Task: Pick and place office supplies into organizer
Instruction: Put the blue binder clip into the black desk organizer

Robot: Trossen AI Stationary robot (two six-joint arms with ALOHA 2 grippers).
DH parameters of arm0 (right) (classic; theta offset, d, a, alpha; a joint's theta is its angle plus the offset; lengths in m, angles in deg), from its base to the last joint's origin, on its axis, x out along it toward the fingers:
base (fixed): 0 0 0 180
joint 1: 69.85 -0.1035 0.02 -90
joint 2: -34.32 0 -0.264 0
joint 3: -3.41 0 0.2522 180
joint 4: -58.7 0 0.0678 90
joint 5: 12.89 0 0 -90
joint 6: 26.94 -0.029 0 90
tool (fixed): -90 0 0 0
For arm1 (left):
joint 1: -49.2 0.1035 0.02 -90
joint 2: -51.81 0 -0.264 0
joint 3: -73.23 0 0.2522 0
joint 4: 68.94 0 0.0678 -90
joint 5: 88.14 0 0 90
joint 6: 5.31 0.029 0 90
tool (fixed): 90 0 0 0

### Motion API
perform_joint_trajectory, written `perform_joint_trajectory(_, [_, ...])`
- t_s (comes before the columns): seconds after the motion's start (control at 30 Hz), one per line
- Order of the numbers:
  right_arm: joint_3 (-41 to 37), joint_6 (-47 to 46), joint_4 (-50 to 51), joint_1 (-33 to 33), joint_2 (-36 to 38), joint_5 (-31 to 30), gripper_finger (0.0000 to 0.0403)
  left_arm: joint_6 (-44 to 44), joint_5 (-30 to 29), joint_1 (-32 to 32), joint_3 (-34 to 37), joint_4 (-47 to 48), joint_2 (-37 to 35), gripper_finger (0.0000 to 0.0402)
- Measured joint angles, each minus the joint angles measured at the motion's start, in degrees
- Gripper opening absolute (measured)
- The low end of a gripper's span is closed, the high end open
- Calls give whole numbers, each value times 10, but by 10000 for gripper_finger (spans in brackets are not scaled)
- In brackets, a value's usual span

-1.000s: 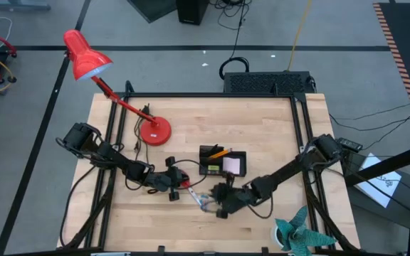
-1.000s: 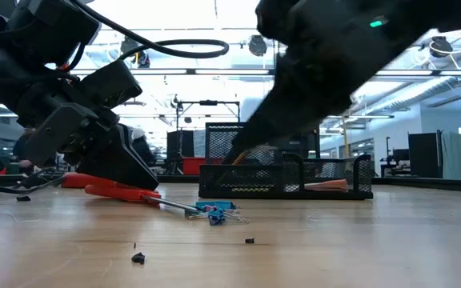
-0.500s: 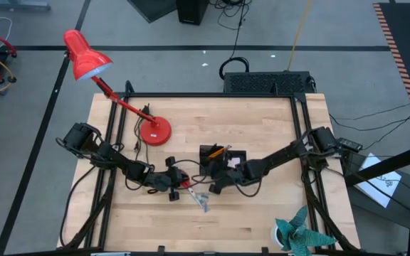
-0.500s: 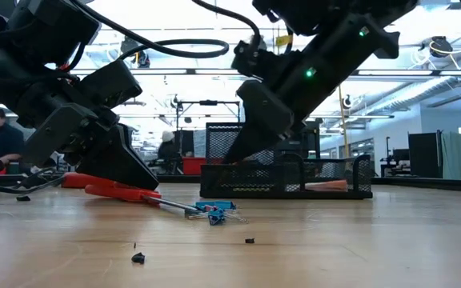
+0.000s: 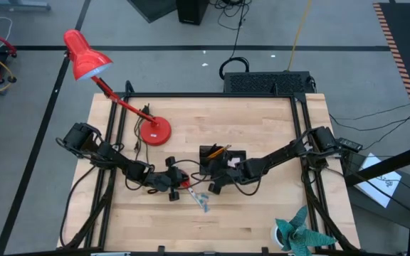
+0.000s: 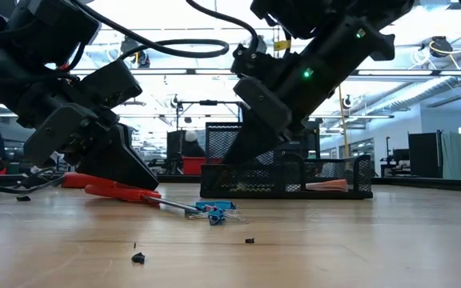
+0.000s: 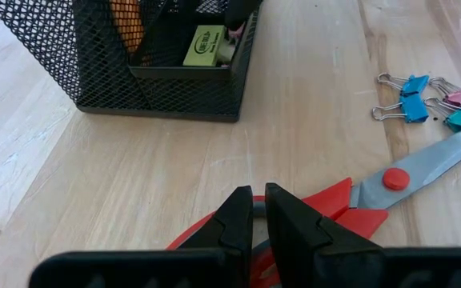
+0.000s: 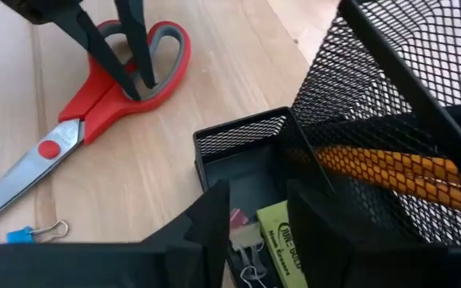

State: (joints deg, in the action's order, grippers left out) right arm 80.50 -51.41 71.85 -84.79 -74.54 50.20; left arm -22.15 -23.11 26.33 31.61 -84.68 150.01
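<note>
Red-handled scissors point(image 8: 78, 120) lie flat on the table, left of the black mesh organizer point(image 5: 223, 162). My left gripper point(image 7: 258, 212) is shut on their handle. Several blue and pink clips point(image 7: 422, 100) lie by the blade tips. My right gripper point(image 8: 258, 196) stands open above the organizer's small front compartment point(image 8: 246, 144), touching nothing. A pink clip point(image 8: 242, 232) and a yellow-green eraser point(image 8: 282, 240) lie in that compartment below it. Orange pencils point(image 8: 390, 168) lean in the tall mesh cup. A pale pink pad point(image 5: 232, 165) lies in the tray. My left gripper pinches the rim of the scissors' handle loop point(image 8: 154, 80) between its two fingers. One finger point(image 8: 141, 64) stands inside the grey-lined finger hole. The fingers slant down from the table's left side. The scissors lie flat on the wood, blades toward the near edge.
A red desk lamp point(image 5: 155, 131) stands at the far left of the table. A teal spiky plant point(image 5: 297, 231) sits at the near right corner. A black box with cables point(image 5: 265, 82) lies beyond the far edge. Small dark bits point(image 6: 138, 258) lie on the near wood.
My right gripper has swung from beside the loose clips near the front toward the far edge. It now stands over the organizer's front compartment. It covered that distance early and has since held still.
</note>
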Motion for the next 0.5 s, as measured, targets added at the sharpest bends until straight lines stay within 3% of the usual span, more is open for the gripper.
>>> perform_joint_trajectory(0.23, [0,15,-18,-3,0,-1,147,0,0,0,0,-2,0,47])
perform_joint_trajectory(0.5, [0,103,-57,-38,26,-20,136,0,0,0,0,0,0,47])
